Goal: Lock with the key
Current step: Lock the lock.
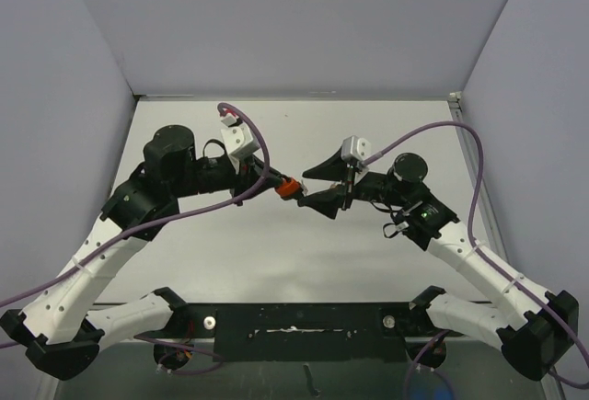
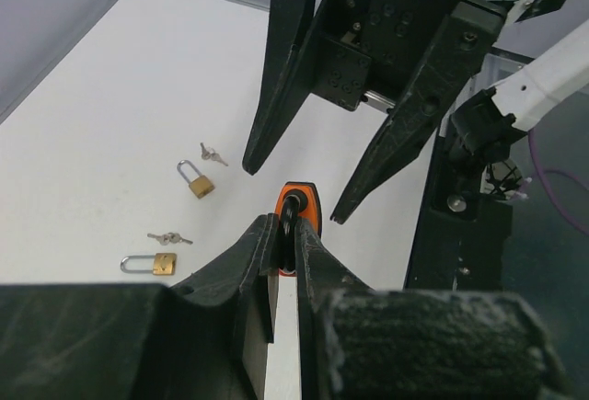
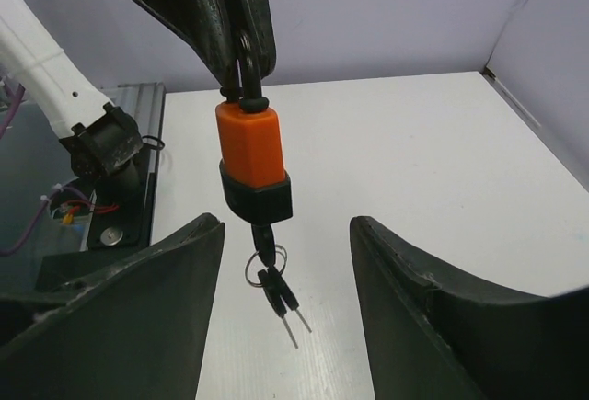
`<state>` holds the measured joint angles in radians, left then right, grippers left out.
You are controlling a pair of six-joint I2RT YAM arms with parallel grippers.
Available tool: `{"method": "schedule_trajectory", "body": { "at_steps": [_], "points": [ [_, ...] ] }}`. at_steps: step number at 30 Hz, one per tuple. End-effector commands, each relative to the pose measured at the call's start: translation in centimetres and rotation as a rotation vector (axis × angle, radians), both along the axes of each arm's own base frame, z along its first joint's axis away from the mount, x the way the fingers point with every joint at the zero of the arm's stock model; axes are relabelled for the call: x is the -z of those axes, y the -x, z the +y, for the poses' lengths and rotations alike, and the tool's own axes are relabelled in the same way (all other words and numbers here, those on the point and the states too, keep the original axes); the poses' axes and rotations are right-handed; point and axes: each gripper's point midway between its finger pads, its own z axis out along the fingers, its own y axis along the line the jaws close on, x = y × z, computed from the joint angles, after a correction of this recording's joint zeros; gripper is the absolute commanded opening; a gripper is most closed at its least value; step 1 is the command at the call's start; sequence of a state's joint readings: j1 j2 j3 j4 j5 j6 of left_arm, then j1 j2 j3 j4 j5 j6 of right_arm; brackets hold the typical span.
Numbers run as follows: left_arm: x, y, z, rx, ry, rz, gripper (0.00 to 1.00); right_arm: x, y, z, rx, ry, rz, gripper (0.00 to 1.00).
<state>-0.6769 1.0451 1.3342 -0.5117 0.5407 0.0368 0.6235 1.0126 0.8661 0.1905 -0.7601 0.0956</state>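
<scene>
An orange padlock (image 1: 289, 188) with a black base hangs above the table's middle. My left gripper (image 1: 276, 182) is shut on its black shackle, as the left wrist view (image 2: 287, 230) shows, with the orange body (image 2: 302, 200) just past the fingertips. In the right wrist view the padlock (image 3: 248, 147) hangs from the left fingers (image 3: 230, 23). A black-headed key (image 3: 265, 234) sits in its bottom, and two spare keys (image 3: 283, 303) dangle from a ring. My right gripper (image 3: 285, 223) is open, its fingers to either side of the key and not touching it.
Two small brass padlocks (image 2: 196, 182) (image 2: 152, 263) lie on the white table, each with a small bunch of keys (image 2: 213, 154) (image 2: 169, 237) beside it. The black base rail (image 1: 304, 317) runs along the near edge. Grey walls enclose the table.
</scene>
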Motion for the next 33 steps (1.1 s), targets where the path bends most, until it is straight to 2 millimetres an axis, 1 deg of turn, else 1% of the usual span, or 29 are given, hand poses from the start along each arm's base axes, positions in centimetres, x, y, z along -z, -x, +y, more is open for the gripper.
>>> {"method": "schedule_trajectory", "body": {
  "at_steps": [1,4,6,9,11,12,13,14,20,22,23,25,27,29,33],
  "points": [
    [-5.8,2.2,0.1,0.079,0.15,-0.127,0.0,-2.7,1.1,0.3,-0.064,-0.081,-0.081,0.56],
    [-5.9,2.3,0.0,0.091,0.155,-0.124,0.0,-2.6,1.0,0.6,-0.075,-0.09,-0.071,0.5],
    [-6.0,2.3,-0.1,0.092,0.157,-0.123,0.0,-2.7,1.0,0.8,-0.082,-0.096,-0.065,0.44],
    [-6.0,2.2,-0.1,0.091,0.156,-0.127,0.0,-2.6,1.1,1.0,-0.102,-0.096,-0.058,0.3],
    [-6.0,2.0,-0.1,0.082,0.155,-0.135,0.0,-2.6,1.1,1.2,-0.114,-0.097,-0.049,0.19],
    [-6.1,1.9,0.0,0.075,0.154,-0.139,0.0,-2.6,1.1,1.3,-0.119,-0.097,-0.043,0.15],
    [-6.1,1.7,0.0,0.067,0.151,-0.143,0.0,-2.5,1.1,1.3,-0.12,-0.098,-0.037,0.13],
    [-6.1,1.5,0.0,0.055,0.148,-0.149,0.0,-2.4,1.1,1.4,-0.124,-0.097,-0.03,0.13],
    [-6.2,0.7,0.0,0.035,0.141,-0.156,0.0,-2.2,1.1,1.8,-0.149,-0.103,-0.005,0.23],
    [-6.1,0.6,-0.1,0.038,0.139,-0.152,0.0,-2.2,1.1,1.9,-0.15,-0.107,0.0,0.31],
    [-6.1,0.6,-0.1,0.037,0.14,-0.151,0.0,-2.3,1.0,1.9,-0.15,-0.109,-0.001,0.33],
    [-6.1,0.6,-0.2,0.038,0.143,-0.151,0.0,-2.3,1.0,2.0,-0.15,-0.11,0.002,0.32],
    [-6.2,0.6,-0.1,0.037,0.147,-0.152,0.0,-2.3,0.9,2.0,-0.149,-0.111,0.006,0.27],
    [-6.4,0.7,-0.1,0.035,0.155,-0.159,0.0,-2.2,0.9,2.1,-0.156,-0.11,0.011,0.25],
    [-6.9,0.4,0.0,0.024,0.17,-0.171,0.0,-2.1,1.2,2.2,-0.176,-0.113,0.026,0.25]
  ]
}}
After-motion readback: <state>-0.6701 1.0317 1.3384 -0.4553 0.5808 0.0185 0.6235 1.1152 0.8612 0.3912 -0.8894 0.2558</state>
